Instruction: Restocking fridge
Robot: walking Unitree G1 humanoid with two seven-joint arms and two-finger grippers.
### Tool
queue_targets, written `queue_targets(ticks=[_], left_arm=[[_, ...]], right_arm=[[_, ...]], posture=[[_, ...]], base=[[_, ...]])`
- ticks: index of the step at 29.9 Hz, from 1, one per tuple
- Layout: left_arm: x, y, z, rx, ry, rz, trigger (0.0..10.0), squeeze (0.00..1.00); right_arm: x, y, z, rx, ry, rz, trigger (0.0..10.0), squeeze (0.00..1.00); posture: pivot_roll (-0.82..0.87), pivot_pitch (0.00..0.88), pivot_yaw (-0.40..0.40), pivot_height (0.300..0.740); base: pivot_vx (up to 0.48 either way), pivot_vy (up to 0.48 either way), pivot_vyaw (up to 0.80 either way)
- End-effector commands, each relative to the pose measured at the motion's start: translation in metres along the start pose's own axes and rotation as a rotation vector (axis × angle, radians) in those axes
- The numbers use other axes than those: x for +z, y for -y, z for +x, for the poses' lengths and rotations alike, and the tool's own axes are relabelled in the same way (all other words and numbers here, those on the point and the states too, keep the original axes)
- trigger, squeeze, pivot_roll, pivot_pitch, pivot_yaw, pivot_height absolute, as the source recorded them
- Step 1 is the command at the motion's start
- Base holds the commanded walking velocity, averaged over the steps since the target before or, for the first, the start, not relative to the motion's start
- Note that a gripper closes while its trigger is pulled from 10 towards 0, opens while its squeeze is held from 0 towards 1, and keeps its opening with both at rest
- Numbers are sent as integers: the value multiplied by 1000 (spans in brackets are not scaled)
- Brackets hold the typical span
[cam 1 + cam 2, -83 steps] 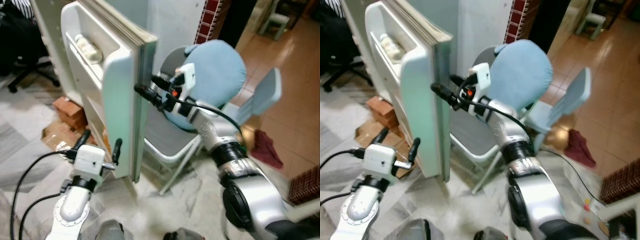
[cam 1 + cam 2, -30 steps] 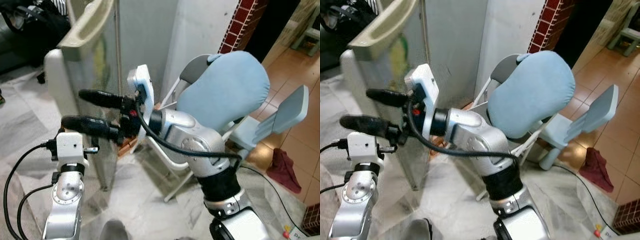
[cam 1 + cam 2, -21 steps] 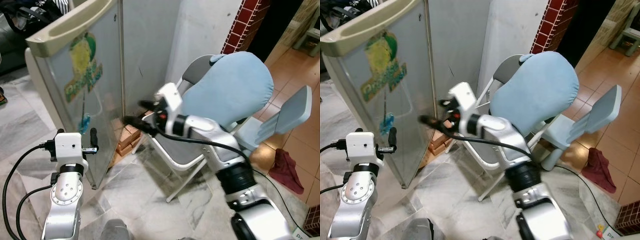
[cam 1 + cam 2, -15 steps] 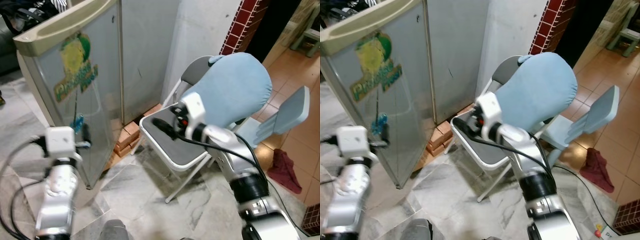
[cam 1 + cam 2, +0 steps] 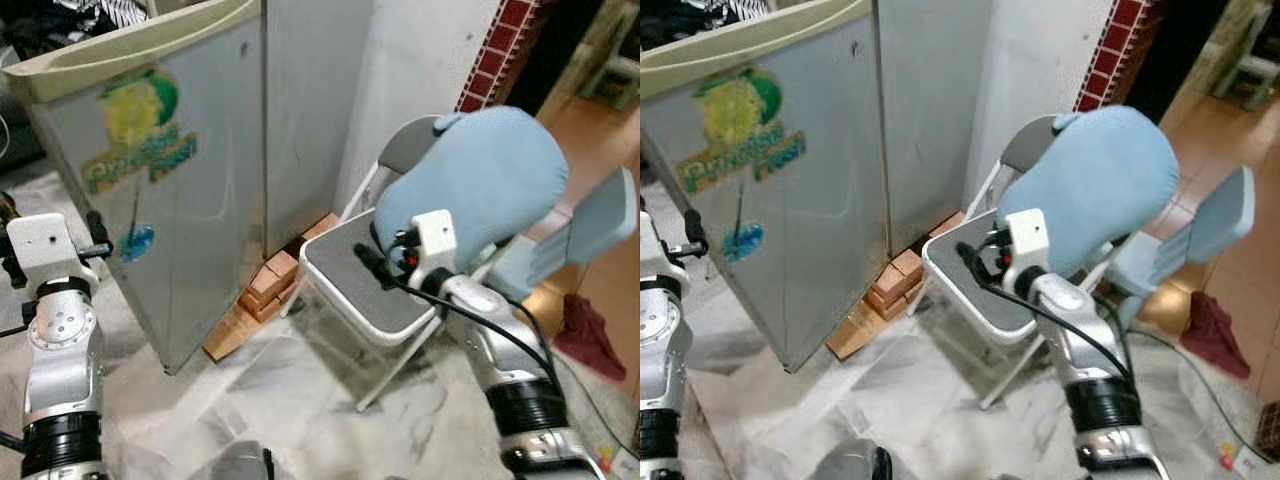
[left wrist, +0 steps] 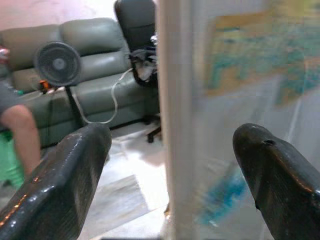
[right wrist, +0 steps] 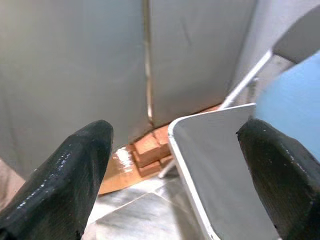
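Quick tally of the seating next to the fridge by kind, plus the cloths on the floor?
Folding chairs: 1
Small light-blue plastic chairs: 1
Red cloths on the floor: 1
Total: 3

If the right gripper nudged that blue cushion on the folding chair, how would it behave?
The blue cushion looks soft and rounded, so it would probably dent rather than resist. It leans upright against the folding chair backrest, so a push may topple or slide it. The right gripper hovers open above the seat.
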State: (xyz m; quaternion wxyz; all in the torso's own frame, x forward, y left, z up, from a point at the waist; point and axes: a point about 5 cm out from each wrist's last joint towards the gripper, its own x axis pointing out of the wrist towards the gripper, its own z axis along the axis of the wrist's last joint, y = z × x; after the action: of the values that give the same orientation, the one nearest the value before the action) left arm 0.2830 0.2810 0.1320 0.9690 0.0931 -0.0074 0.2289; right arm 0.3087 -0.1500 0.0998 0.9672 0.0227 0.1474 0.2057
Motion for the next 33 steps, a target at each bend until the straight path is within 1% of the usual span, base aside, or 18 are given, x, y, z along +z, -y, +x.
queue_targets(ticks=[1,5,10,12,14,15,16,17,18,20,23,28,33], left_arm=[[-4,-7,1,28,-20,9,10000,0],[-7,-12,-2,48,-19,14,10000,0],[-12,-10,-6,53,-38,-5,10000,0],[-11,-1,-12,21,-37,-25,10000,0],[-13,6,-15,-13,-34,-38,10000,0],[-13,6,-15,-13,-34,-38,10000,0],[-13,11,-18,-42,-20,-42,10000,0],[-14,16,-20,-53,-28,-68,10000,0],[-14,16,-20,-53,-28,-68,10000,0],[-17,23,-21,-69,-55,-98,10000,0],[-20,29,-24,-85,-71,-110,10000,0],[-21,34,-27,-96,-85,-130,10000,0],[-19,35,-25,-95,-81,-148,10000,0]], right_arm=[[7,-3,1,4,27,-9,10000,0],[6,-1,1,-14,25,-12,10000,0],[5,-1,0,-21,26,-12,10000,0],[3,0,-1,-30,27,-13,10000,0],[1,1,-3,-41,23,-9,10000,0],[1,1,-3,-41,23,-9,10000,0],[-1,2,-5,-55,27,-5,10000,0],[-3,4,-7,-67,23,-2,10000,0],[-3,4,-7,-67,23,-2,10000,0],[-5,6,-9,-84,23,12,10000,0],[-7,9,-11,-98,14,4,10000,0],[-9,11,-13,-106,0,5,10000,0],[-9,16,-16,-129,-5,2,10000,0]], posture=[[101,0,-55,740],[105,0,-55,740],[103,0,-54,740],[98,0,-51,740],[93,0,-50,740],[93,0,-50,740],[90,0,-48,740],[88,0,-47,740],[88,0,-47,740],[77,0,-44,740],[70,0,-43,740],[63,0,-45,740],[57,0,-52,740]], base=[[0,454,0],[0,454,0],[0,456,0],[0,456,0],[0,454,0],[0,454,0],[270,398,0],[345,334,0],[345,334,0],[347,332,0],[332,346,0],[266,400,-800],[0,434,-800]])
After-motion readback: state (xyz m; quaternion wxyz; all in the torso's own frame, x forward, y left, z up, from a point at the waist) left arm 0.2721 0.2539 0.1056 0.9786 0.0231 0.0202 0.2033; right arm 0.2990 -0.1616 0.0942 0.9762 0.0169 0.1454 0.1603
